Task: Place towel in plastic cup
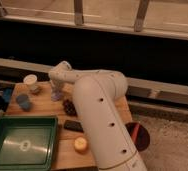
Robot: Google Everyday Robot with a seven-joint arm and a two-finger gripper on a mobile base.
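Apparently grasp stage: gripper low over wooden table, at pale bluish scrap, likely towel; closing. Pale cup stands near, toward far corner. Next: secure hold, lift clear, carry over cup, lower towel into mouth.
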